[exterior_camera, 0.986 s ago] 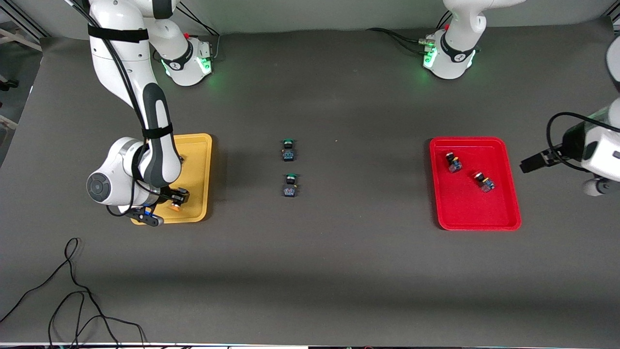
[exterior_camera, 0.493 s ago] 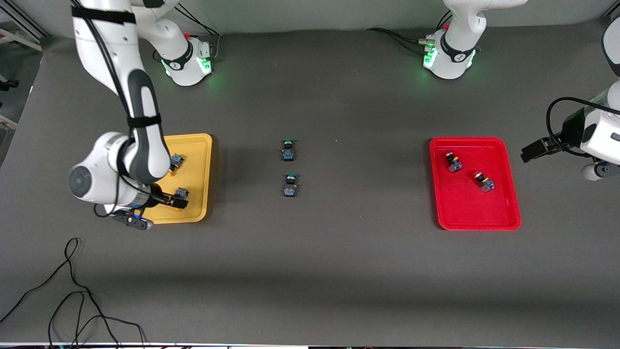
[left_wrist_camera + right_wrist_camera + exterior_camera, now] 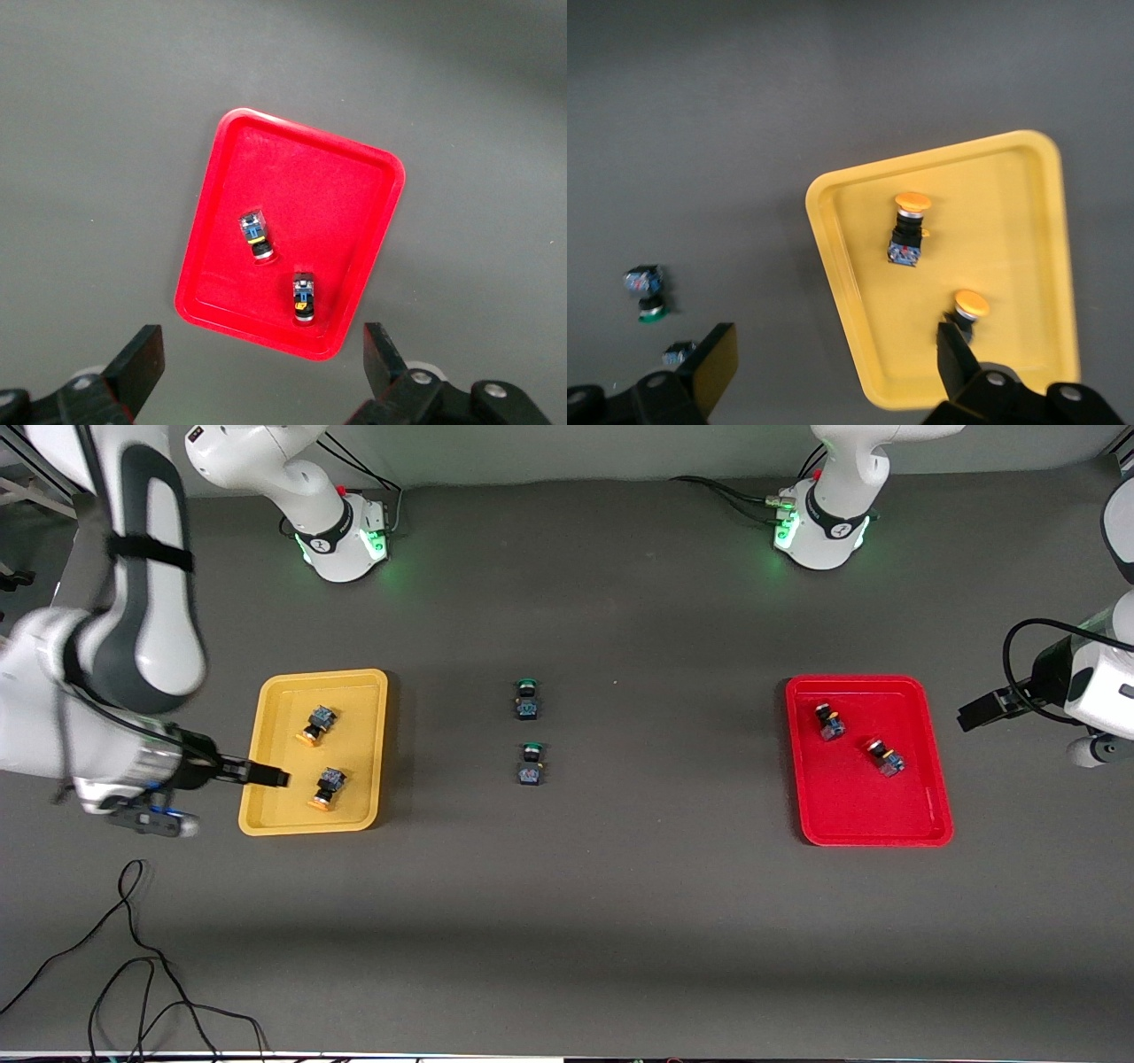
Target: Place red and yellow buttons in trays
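Two yellow-capped buttons (image 3: pixel 317 722) (image 3: pixel 326 786) lie in the yellow tray (image 3: pixel 363 691). My right gripper (image 3: pixel 264 776) is open and empty, up over the tray's edge at the right arm's end. In the right wrist view both buttons (image 3: pixel 908 226) (image 3: pixel 967 312) lie in the yellow tray (image 3: pixel 1010 186), ahead of my right gripper (image 3: pixel 837 365). Two red buttons (image 3: pixel 829 722) (image 3: pixel 886 758) lie in the red tray (image 3: pixel 912 797). My left gripper (image 3: pixel 974 714) is open and empty beside that tray. The left wrist view shows the buttons (image 3: pixel 255 237) (image 3: pixel 304 298), the tray (image 3: pixel 310 186) and my left gripper (image 3: pixel 263 365).
Two green-capped switches (image 3: pixel 527 700) (image 3: pixel 530 764) lie on the dark mat midway between the trays. They also show in the right wrist view (image 3: pixel 645 292) (image 3: pixel 678 352). A black cable (image 3: pixel 133 957) loops near the table's front corner at the right arm's end.
My right gripper has let go of a yellow button in the yellow tray, then risen and drawn back toward the right arm's end of the table. The left arm has barely shifted.
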{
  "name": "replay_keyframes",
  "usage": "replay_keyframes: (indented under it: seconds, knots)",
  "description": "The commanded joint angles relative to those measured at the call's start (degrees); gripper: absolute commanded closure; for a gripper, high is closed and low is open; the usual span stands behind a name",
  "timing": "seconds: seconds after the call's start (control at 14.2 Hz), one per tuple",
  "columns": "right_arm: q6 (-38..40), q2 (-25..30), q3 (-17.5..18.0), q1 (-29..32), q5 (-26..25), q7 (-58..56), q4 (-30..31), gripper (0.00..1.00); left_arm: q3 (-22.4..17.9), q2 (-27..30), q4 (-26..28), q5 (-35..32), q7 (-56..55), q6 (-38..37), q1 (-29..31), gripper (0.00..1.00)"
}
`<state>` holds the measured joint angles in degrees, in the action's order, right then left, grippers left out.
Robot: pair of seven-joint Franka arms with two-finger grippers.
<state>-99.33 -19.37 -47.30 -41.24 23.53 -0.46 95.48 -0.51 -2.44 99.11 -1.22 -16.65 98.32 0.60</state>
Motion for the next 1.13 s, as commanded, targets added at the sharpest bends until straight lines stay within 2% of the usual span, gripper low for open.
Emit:
replay_keyframes:
  seconds: [0.0, 0.21, 0.49, 0.85, 0.99, 1.06]
  knots:
    - [9.6, 0.3, -0.3, -0.2, -4.8, -0.9, -10.2, 0.0, -0.2, 0.0, -0.9, -0.4, 0.7, -0.2, 0.6, 0.0]
    - [11.2, 4.3, -0.3, -0.2, -5.9, -1.1, -12.0, 0.0, -0.1, 0.1, -0.9, -0.4, 0.6, -0.3, 0.6, 0.0]
    - [11.1, 5.3, -0.2, -0.6, -6.7, -4.6, -11.7, 0.0, -0.1, -0.5, -0.8, -0.2, 0.6, -0.1, 0.5, 0.0]
    - [10.1, 6.8, 0.1, -5.7, -13.0, -4.8, -11.1, 0.0, 0.0, -0.5, -0.9, 0.1, 0.7, 0.1, 0.6, 0.0]
    - [7.6, 8.0, 0.3, -5.5, -13.0, -4.8, -8.8, 0.0, 0.0, -0.5, -0.9, 0.1, 0.6, 0.2, 0.5, 0.0]
    - [6.3, 9.0, 1.5, -4.9, -13.0, -4.8, -7.6, 0.0, 0.0, -0.6, -0.9, 0.1, 0.6, 0.2, 0.5, 0.0]
